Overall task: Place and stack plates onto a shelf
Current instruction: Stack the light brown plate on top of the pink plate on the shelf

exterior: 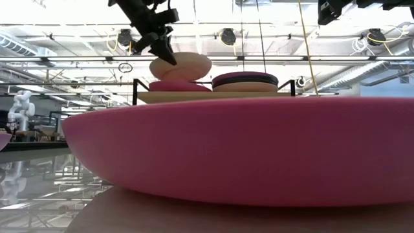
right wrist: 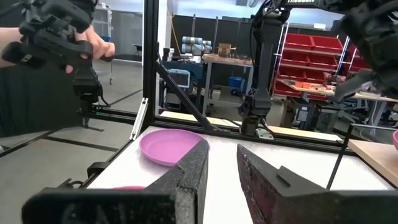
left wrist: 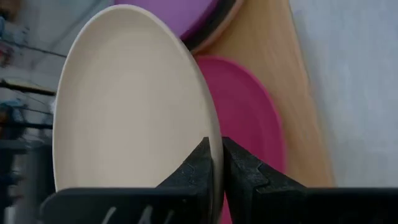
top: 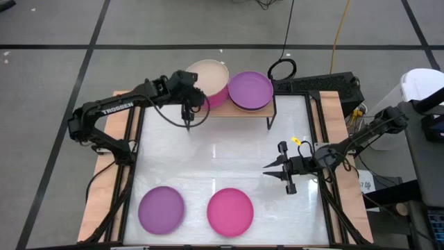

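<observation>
**Beige plate held on edge over the shelf, left side**

I have the left tool (top: 189,104) above the left half of the shelf (top: 239,111), its fingers (left wrist: 239,168) pinched onto the rim of the beige plate (top: 208,75). From the left wrist I see the plate standing tilted, rim between the two fingers. In the low view the beige plate (exterior: 181,66) leans above the magenta plate (exterior: 179,86) that lies flat on the shelf board; whether the two touch I cannot tell.

On the right half of the shelf a purple plate (top: 250,89) tops a small stack; the low view shows a dark plate and a beige one beneath it.

The right tool (top: 277,170) hangs over the right part of the counter (top: 222,160), fingers apart, holding nothing.

Near the front edge of the counter lie a second purple plate (top: 161,208) and, just beside it, a second magenta plate (top: 230,210), well apart from both tools.
</observation>
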Action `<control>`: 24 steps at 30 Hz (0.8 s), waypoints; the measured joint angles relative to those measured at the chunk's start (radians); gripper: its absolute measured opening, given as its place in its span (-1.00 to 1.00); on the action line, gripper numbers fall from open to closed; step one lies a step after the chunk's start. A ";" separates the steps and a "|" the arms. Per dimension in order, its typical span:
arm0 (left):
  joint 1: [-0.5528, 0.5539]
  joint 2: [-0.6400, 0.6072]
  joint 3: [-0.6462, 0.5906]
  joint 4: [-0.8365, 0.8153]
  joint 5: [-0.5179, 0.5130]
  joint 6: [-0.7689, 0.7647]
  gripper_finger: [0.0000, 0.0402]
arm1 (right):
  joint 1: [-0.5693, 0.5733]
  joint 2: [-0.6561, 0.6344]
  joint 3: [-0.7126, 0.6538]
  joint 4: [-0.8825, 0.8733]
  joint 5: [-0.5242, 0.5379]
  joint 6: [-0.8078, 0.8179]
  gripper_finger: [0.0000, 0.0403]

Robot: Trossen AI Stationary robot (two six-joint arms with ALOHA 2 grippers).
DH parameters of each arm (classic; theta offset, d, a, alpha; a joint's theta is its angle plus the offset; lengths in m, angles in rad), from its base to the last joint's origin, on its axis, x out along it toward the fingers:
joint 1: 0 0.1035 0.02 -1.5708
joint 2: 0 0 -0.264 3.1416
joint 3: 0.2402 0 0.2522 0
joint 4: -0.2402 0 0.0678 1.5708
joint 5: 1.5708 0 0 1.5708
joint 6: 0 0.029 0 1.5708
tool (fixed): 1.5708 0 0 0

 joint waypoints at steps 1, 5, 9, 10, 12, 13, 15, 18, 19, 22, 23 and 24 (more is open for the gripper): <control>0.006 0.002 -0.001 -0.006 0.006 -0.012 -0.86 | 0.000 0.000 0.000 0.000 0.000 0.000 -0.66; 0.014 0.000 -0.001 -0.020 0.051 -0.049 -0.85 | 0.000 0.000 0.000 -0.001 0.000 0.000 -0.66; 0.005 0.000 -0.001 -0.015 0.033 -0.073 -0.83 | 0.000 0.000 0.000 -0.001 0.000 0.000 -0.66; 0.004 0.000 -0.001 -0.014 0.028 -0.080 -0.82 | 0.000 0.000 0.000 -0.001 0.000 0.000 -0.66; 0.007 0.000 -0.001 -0.015 0.022 -0.095 -0.76 | 0.000 0.000 0.000 0.000 0.000 0.001 -0.66; 0.007 0.000 -0.001 -0.016 0.019 -0.101 -0.71 | 0.000 0.000 0.000 -0.001 0.000 0.003 -0.66; 0.006 0.000 -0.001 -0.014 0.018 -0.111 -0.59 | 0.000 0.000 0.000 0.000 0.000 0.003 -0.66; 0.005 0.000 -0.001 -0.015 0.004 -0.121 -0.40 | 0.000 0.000 0.000 -0.001 0.000 0.003 -0.66; 0.006 0.000 -0.001 -0.015 0.000 -0.123 -0.34 | 0.000 0.000 0.000 -0.001 0.000 0.003 -0.66; 0.007 0.000 -0.001 -0.015 -0.004 -0.128 -0.18 | 0.000 0.000 0.000 -0.001 0.000 0.003 -0.66; 0.006 0.000 -0.001 -0.015 -0.004 -0.128 -0.13 | 0.000 0.000 0.000 -0.001 0.000 0.002 -0.66; 0.006 0.000 -0.001 -0.015 -0.003 -0.128 -0.09 | 0.000 0.000 0.000 -0.001 0.000 0.002 -0.66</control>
